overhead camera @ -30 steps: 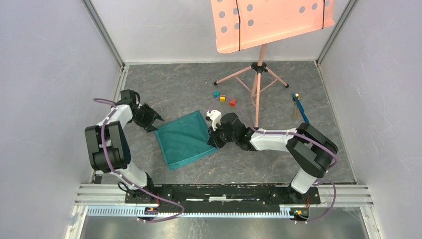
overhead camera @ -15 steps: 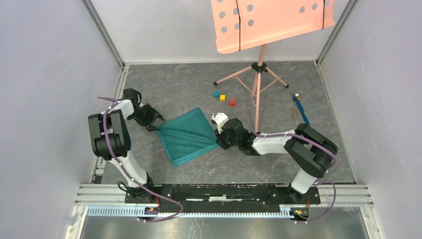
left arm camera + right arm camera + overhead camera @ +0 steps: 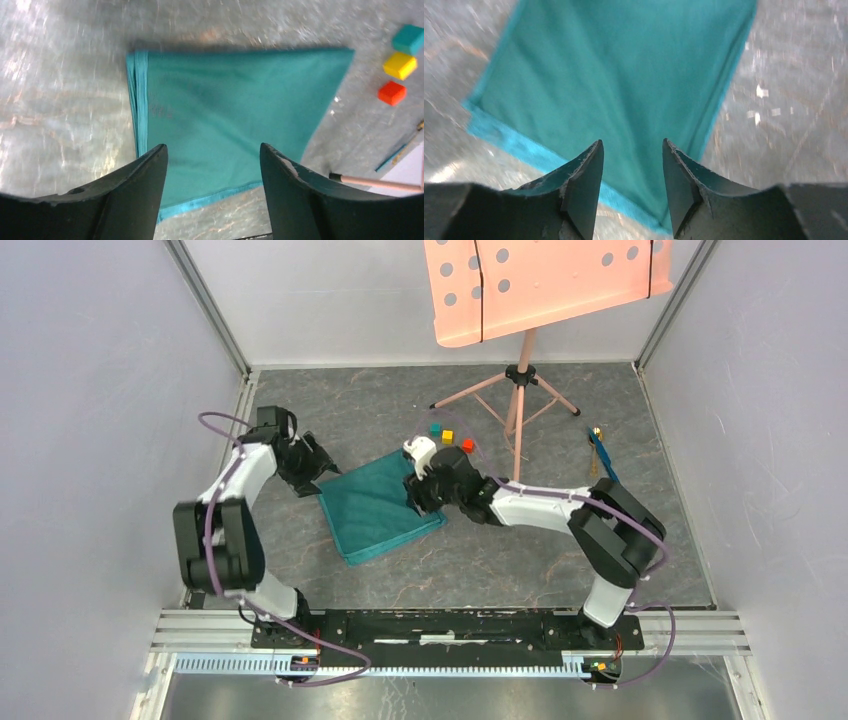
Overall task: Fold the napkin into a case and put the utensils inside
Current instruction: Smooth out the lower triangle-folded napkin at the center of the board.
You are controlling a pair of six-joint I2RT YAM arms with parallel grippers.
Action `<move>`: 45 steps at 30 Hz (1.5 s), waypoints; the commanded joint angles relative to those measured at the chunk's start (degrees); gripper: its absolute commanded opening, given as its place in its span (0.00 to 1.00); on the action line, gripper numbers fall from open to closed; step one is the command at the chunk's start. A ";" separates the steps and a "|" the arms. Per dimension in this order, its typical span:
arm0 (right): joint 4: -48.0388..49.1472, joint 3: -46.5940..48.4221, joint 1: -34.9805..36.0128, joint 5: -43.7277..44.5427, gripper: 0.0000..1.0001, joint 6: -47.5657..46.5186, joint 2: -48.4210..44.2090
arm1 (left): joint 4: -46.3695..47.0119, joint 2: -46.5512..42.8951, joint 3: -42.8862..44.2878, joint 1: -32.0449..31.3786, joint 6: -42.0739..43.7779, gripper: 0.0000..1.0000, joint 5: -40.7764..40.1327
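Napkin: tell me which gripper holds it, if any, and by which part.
Neither holds it. The left gripper and right gripper both stand open by the napkin, with no cloth between either pair of jaws.

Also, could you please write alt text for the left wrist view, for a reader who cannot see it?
A folded teal-green napkin lies flat on a grey marbled table, seen from above between the dark fingers of the open left pincer, which holds nothing. A teal cube, a yellow cube and a red cube sit in a row beyond its right corner.
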 commanded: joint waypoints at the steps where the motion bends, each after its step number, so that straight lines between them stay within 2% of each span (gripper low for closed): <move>1: 1.99 10.49 -1.69 -4.89 0.53 3.71 6.12 | -1.69 -13.13 -6.35 -0.65 2.53 0.77 1.67; 3: 2.72 14.97 -2.35 -5.18 0.50 4.12 9.98 | -1.99 -15.89 -10.03 -2.39 1.15 0.78 3.20; 5: 2.24 19.80 -3.36 -6.30 0.42 4.47 14.08 | -1.36 -18.28 -13.62 -4.13 -0.82 0.78 4.80; 9: 3.00 25.64 -5.38 -8.39 0.31 5.31 19.94 | 1.63 -21.87 -20.09 -8.19 -4.26 0.77 4.20; 17: 3.92 27.37 -8.18 -8.48 0.28 5.31 26.20 | 3.81 -20.59 -26.68 -13.61 -8.06 0.77 2.13; 24: 2.48 26.83 -9.36 -3.21 0.26 3.96 28.80 | 2.02 -21.36 -30.09 -13.85 -9.51 0.78 -0.62; 29: 1.03 28.10 -9.35 -2.54 0.26 2.04 28.50 | 2.74 -22.52 -30.98 -15.05 -10.65 0.78 -0.19; 33: -2.93 31.44 -8.81 -3.40 0.32 0.39 26.61 | 2.54 -24.78 -28.93 -15.18 -10.02 0.78 4.45; 37: -11.03 34.34 -7.08 -0.75 0.49 -0.53 21.50 | -1.94 -32.13 -21.51 -15.08 -9.02 0.80 4.41; 39: -15.74 34.19 -6.05 1.27 0.57 0.77 18.15 | -6.31 -36.34 -16.32 -14.97 -8.09 0.80 -0.63; 42: -20.07 30.87 -3.55 1.59 0.70 5.59 13.99 | -12.93 -45.48 -8.13 -14.99 -6.08 0.81 -17.69; 44: -20.07 28.21 -1.10 -2.41 0.74 9.75 12.19 | -11.79 -52.34 -4.79 -14.99 -3.16 0.92 -26.40; 45: -21.38 28.23 0.63 -3.63 0.75 11.58 12.23 | -11.44 -54.57 -3.31 -14.99 -1.37 0.94 -29.47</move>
